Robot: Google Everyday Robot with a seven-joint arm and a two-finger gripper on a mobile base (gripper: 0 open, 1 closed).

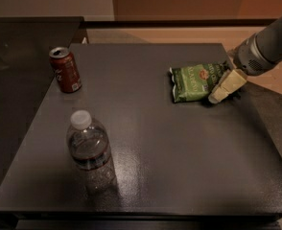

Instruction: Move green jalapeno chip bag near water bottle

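Okay, dark grey table [179,166] fills most of the view, with a matte top and a dull sheen toward the front. A second dark surface [16,90] sits against its left side and runs back to the far left corner. Tan floor [179,35] shows beyond the table's far edge, with a wall behind it.

The robot arm [268,47] enters from the upper right edge. It is a grey cylinder with a lighter ribbed collar, angled down and left toward the far right part of the table.

The water bottle [90,150] stands upright near the front left. It has a clear ribbed body, a dark label band round the middle and a white cap on top.

The green jalapeno chip bag [194,82] lies flat on the far right part of the table, slightly tilted, white lettering up. A small red-orange logo sits toward its right half and a crimped end faces left. The bag is well apart from the bottle, diagonally across the tabletop.

The red soda can [65,70] stands upright near the far left edge, silver top up, apart from both bag and bottle.

The cream-coloured gripper [226,86] is a little above the table at the bag's right end, overlapping that edge. Whether it is clamped on the bag or loose, cannot tell.
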